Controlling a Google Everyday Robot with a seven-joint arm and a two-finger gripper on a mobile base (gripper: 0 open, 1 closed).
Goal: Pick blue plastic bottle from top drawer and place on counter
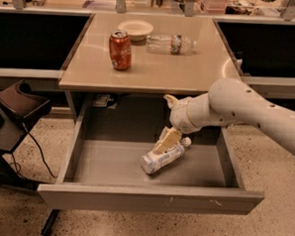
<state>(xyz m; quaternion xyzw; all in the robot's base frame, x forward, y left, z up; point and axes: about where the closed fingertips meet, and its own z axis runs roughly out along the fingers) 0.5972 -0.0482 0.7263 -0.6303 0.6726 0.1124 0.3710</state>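
Blue plastic bottle point(160, 159) lies on its side on the floor of the top drawer point(148, 198). It is near the middle, a bit to the right, w/ its white cap pointing up and to the right. The gripper point(166, 141) is down inside the drawer, just above the bottle, at the end near the cap. It is still coming down to the bottle. The claw is wide open, not clamped on it.

Task so far: the drawer is pulled out wide, so that bit is done. The claw is near the bottle. The bottle is not lifted yet; it rests flat on the drawer floor. Left to do, I think: get a good grip, lift the bottle up and out, carry it over the edge, and set it on the counter point(155, 70). So most of the job is to come.

Arm pose: the arm point(247, 108) is big and white and comes in from the right. It crosses over the drawer's right wall, just below the counter's front edge. Then the wrist bends down, so the claw points at the bottle on a slant.

Farther out, a red can point(120, 50) stands on the counter. A bowl point(136, 29) sits behind it, and a clear bottle point(170, 43) lies on its side next to the bowl. The front part of the counter has room for the blue one.
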